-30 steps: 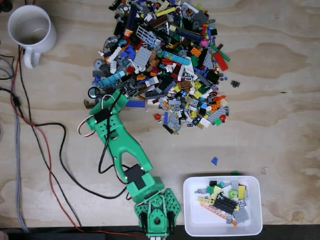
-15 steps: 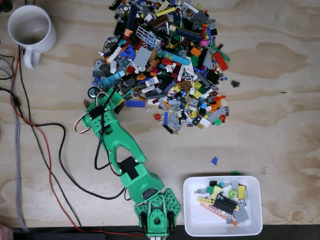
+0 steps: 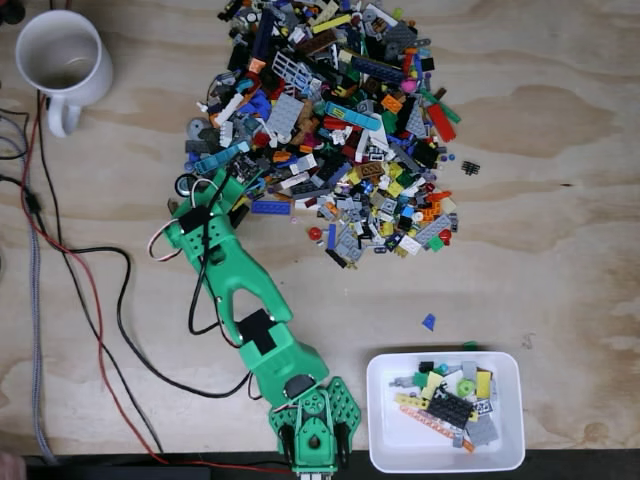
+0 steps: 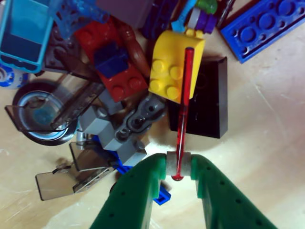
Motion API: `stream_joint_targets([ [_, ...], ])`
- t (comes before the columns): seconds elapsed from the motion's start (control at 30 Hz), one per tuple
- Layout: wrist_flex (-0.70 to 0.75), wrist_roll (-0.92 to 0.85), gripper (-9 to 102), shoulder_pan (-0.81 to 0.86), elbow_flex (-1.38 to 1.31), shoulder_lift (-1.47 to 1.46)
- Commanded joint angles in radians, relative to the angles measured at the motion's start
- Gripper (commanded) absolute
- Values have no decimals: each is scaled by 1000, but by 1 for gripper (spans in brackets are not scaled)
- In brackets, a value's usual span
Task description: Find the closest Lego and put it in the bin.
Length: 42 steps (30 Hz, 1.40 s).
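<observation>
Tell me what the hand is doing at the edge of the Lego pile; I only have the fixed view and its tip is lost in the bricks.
Observer: In the wrist view the hand is shut on a thin red translucent rod, pinched near its lower end.
Operator: Is the rod clear of the pile?
Observer: No. Its far end lies across a yellow brick, so it is not lifted free yet.
Operator: Anything else right against the hand?
Observer: A grey linked piece sits just beyond the left fingertip as the wrist view shows it, and a black flat brick lies under the rod on the right.
</observation>
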Motion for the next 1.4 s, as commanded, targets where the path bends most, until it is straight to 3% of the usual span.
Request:
stream_joint_targets([
  [0.0, 172, -72, 0, 23, -179, 86],
  [0.17, 456, -152, 0, 127, -258, 285],
  [0.33, 584, -239, 0, 453, -114, 534],
  [0.67, 554, -555, 0, 1203, 187, 788],
  [1.07, 557, -811, 0, 1726, 245, 893],
  [1.37, 554, -1131, 0, 1997, 393, 992],
])
